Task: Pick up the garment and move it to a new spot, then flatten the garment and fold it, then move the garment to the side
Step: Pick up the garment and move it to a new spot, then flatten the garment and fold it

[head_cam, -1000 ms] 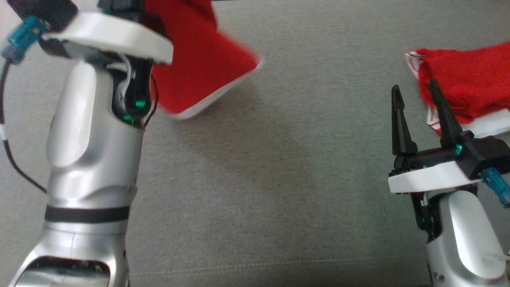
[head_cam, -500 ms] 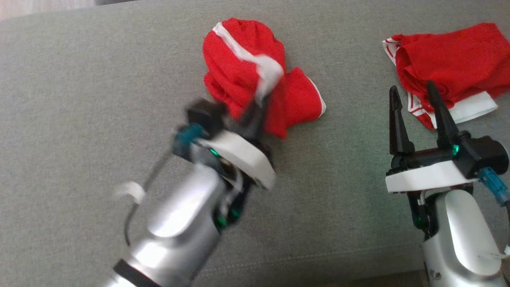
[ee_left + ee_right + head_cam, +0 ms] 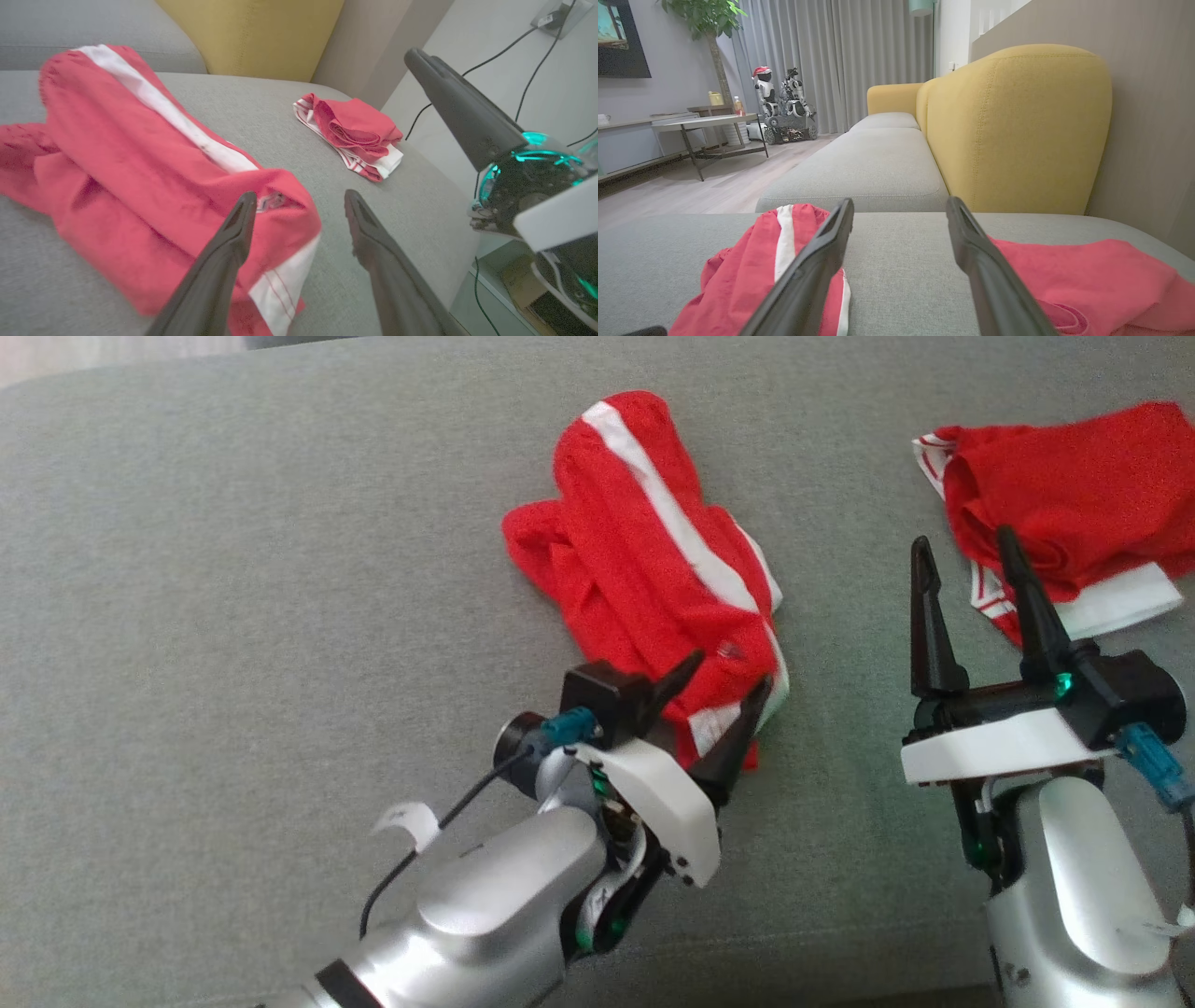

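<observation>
The garment (image 3: 644,569), red with a white stripe, lies crumpled lengthwise on the grey sofa seat (image 3: 280,569). My left gripper (image 3: 732,670) is open at its near end, fingers astride the white-hemmed corner with nothing clamped. In the left wrist view the garment (image 3: 140,163) fills the left side, and the left gripper (image 3: 300,195) stands wide over its hem. My right gripper (image 3: 963,538) is open and empty at the right, apart from the garment. In the right wrist view the right gripper (image 3: 899,201) points along the seat, with the garment (image 3: 752,266) to the left of its fingers.
A second red garment (image 3: 1064,495) with white trim lies bunched at the far right, just beyond my right gripper's fingertips, and also shows as a folded heap (image 3: 355,130). A yellow backrest (image 3: 1017,126) rises behind the seat. The seat's right edge drops to the floor with cables (image 3: 537,70).
My left arm came down from high up with the garment, laid it on the seat, and the gripper opened and released it. The head camera shifted. The right arm stayed put.
</observation>
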